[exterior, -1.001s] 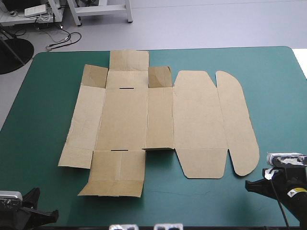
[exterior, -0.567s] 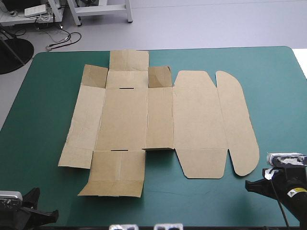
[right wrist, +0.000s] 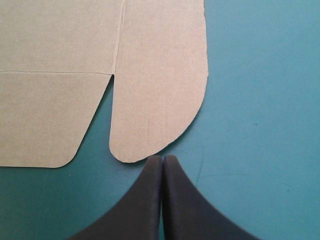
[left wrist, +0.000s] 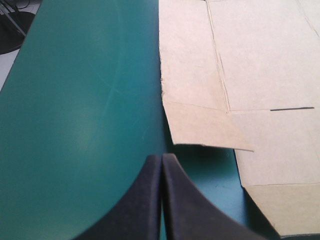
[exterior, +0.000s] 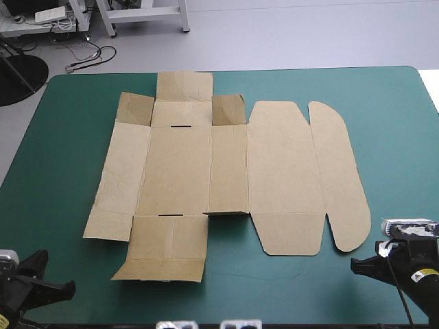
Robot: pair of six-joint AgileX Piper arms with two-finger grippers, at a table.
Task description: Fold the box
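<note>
A box [exterior: 226, 171] of brown board, cut out and spread flat in the middle of the teal-green cover [exterior: 398, 123]. Dull and papery, a bit rough to look at. Made of square and long panels with pressed fold lines between them. Two thin dark slots, one at each end of the big middle panel. Two small flaps at the box's far end, tipped up a little, with shadow inside. On the box's right side, a long flap with round ends, like a tongue, beside a wide panel with rounded corners. At the box's near left, one flap corner raised a bit off the cover.

Just off that near left corner, the left gripper [left wrist: 161, 159], over bare cover and not touching the board. Black fingers pressed together in one smooth pointed arch, holding nothing.

Close to the round near end of the long flap, the right gripper [right wrist: 162, 159]. Fingers pinched together the same way, nothing between them.
</note>
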